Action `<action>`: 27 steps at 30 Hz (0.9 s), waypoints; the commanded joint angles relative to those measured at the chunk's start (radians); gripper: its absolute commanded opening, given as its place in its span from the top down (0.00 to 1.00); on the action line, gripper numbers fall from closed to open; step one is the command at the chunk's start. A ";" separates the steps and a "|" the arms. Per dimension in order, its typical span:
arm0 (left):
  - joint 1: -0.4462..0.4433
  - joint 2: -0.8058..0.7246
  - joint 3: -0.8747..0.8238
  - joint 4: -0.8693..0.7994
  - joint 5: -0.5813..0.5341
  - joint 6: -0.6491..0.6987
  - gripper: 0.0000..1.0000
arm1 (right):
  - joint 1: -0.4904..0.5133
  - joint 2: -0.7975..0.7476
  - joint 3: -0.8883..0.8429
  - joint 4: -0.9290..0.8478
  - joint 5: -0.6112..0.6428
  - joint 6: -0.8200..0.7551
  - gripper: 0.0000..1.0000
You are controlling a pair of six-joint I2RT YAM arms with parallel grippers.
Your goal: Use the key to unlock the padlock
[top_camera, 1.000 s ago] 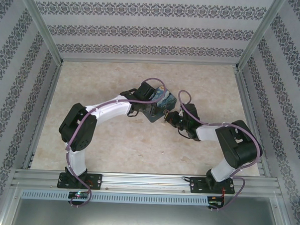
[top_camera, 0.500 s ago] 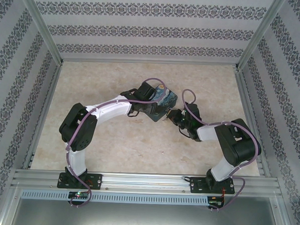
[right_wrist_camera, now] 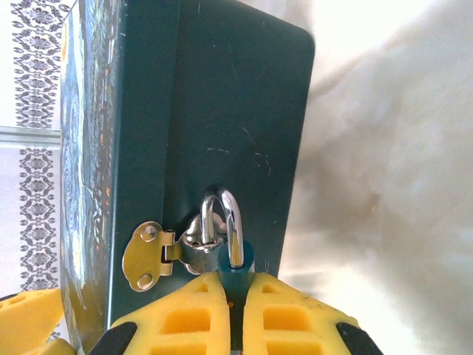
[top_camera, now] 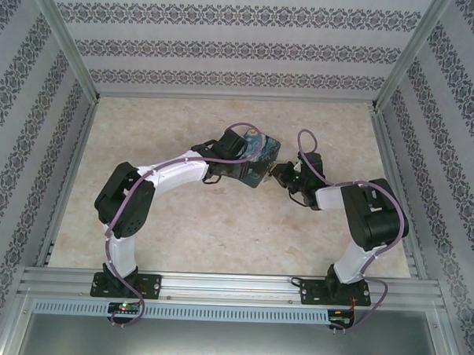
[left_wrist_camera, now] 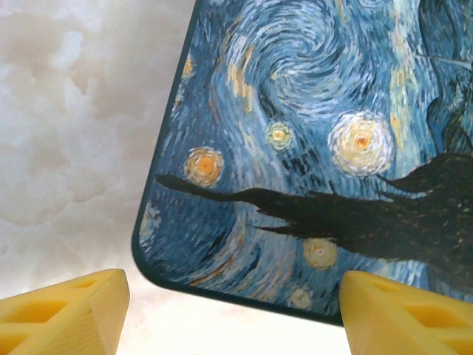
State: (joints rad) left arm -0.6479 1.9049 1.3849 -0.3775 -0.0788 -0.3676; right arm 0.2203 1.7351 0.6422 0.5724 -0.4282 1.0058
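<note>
Padlock: small teal body (right_wrist_camera: 238, 260) hangs by a thin silvery shackle (right_wrist_camera: 225, 222) through the hasp (right_wrist_camera: 151, 255) on the box's dark side, touching the right tool's tips
Right tool (right_wrist_camera: 233, 277): yellow fingers pressed together, tips against the padlock body; whether the key sits between them cannot be told
Right arm: folded at the elbow, forearm reaching left to the box's right side
Left tool (left_wrist_camera: 229, 290): fingers (left_wrist_camera: 63, 314) spread wide over the lid, a rounded box corner between them; contact cannot be told
Left arm: elbow out to the left, forearm stretched right and away to the box
Box (left_wrist_camera: 310, 126): flat lid printed with swirling blue and yellow brushwork, rounded corners, plain dark side wall
Surface (top_camera: 168, 127): pale, marbled, smooth
Room: box lies near the middle of the surface, well apart from the patterned walls (top_camera: 243, 48); bare surface lies on its far and near sides; the left tool is over its left end, the right tool at its right end
</note>
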 commanded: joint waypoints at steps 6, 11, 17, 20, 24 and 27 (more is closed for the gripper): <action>0.001 0.074 -0.043 -0.164 -0.020 0.012 0.26 | -0.097 0.018 0.049 -0.083 -0.055 -0.108 1.00; 0.001 0.083 -0.039 -0.164 -0.016 0.010 0.26 | -0.104 0.029 0.062 -0.129 -0.081 -0.166 1.00; 0.004 0.058 -0.029 -0.179 -0.028 0.016 0.25 | -0.104 0.029 0.031 -0.105 -0.102 -0.182 1.00; 0.011 0.005 -0.025 -0.197 -0.042 0.024 0.25 | -0.104 0.017 0.011 -0.101 -0.100 -0.187 1.00; 0.013 -0.058 0.014 -0.218 -0.032 0.036 0.25 | -0.104 -0.003 -0.012 -0.099 -0.093 -0.194 1.00; 0.009 -0.059 0.087 -0.238 0.001 0.047 0.25 | -0.104 -0.019 -0.021 -0.105 -0.093 -0.204 1.00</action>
State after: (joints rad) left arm -0.6460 1.8828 1.3907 -0.5758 -0.0864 -0.3504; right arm 0.1154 1.7470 0.6415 0.4679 -0.5140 0.8322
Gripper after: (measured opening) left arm 0.751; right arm 0.095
